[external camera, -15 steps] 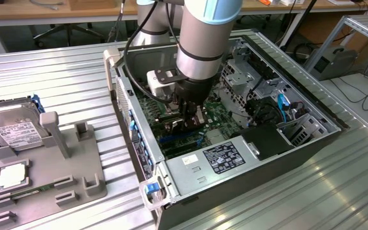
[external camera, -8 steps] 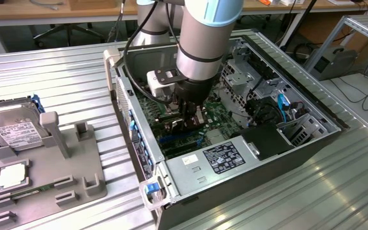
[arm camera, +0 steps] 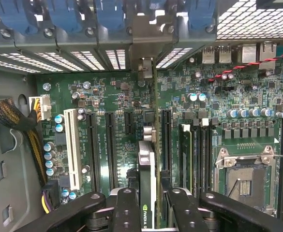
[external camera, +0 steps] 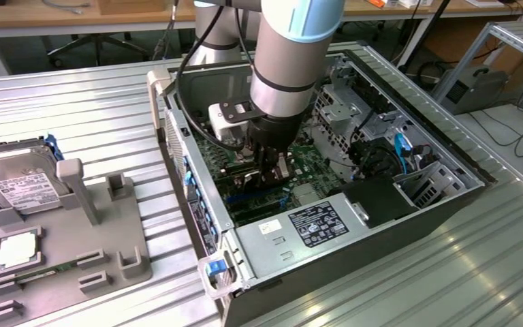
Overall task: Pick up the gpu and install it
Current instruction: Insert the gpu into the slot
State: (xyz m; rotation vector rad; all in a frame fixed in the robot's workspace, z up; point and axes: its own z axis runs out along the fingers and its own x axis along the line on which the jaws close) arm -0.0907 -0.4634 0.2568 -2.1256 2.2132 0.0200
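Reaching down into the open computer case [external camera: 334, 225], the arm has its gripper [external camera: 269, 178] low over the green motherboard [arm camera: 122, 140], and that board serves as the landmark. Its fingers [arm camera: 126, 210] are partly closed, clamped on either side of the gpu [arm camera: 147, 179], which stands on edge between them, a thin black card with a green logo near the grip. The card runs along one of the long black expansion slots [arm camera: 166, 140] of the motherboard, its far end toward the slotted rear wall. Outside the case, well away from the motherboard, a grey holder [external camera: 71, 238] carries a silver hard drive [external camera: 16, 180].
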